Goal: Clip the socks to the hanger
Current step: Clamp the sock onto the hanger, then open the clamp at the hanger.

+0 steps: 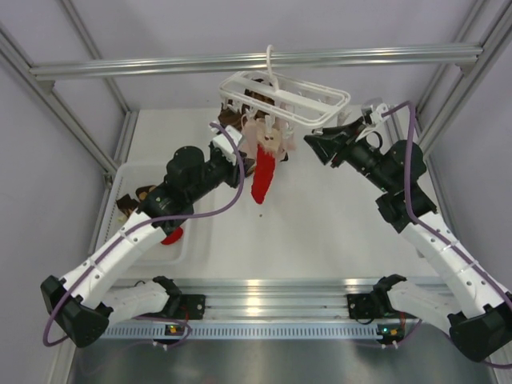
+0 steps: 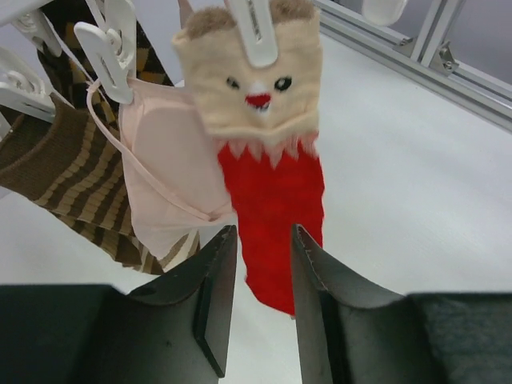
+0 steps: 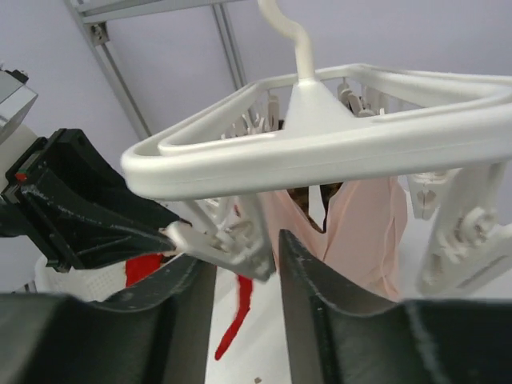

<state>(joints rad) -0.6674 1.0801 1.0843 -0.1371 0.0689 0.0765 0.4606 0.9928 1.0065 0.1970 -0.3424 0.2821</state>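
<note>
The white hanger (image 1: 298,99) hangs by its hook from the rail. A red sock (image 1: 264,178) with a beige animal-face cuff (image 2: 254,76) hangs from one white clip (image 2: 254,32). Beside it hang a pale pink sock (image 2: 164,160) and a brown striped sock (image 2: 68,172). My left gripper (image 2: 264,240) is open just to the left of the red sock (image 2: 276,216), with nothing between its fingers. My right gripper (image 3: 244,250) is open under the hanger frame (image 3: 320,148). One of the hanger's white clips (image 3: 228,240) lies across its left fingertip and reaches into the gap.
An aluminium rail (image 1: 256,60) crosses the back and carries the hanger hook. A white bin (image 1: 136,170) at the left holds a brown sock (image 1: 132,202) and a red sock (image 1: 172,236). A second rail (image 1: 264,292) runs along the near edge by the arm bases.
</note>
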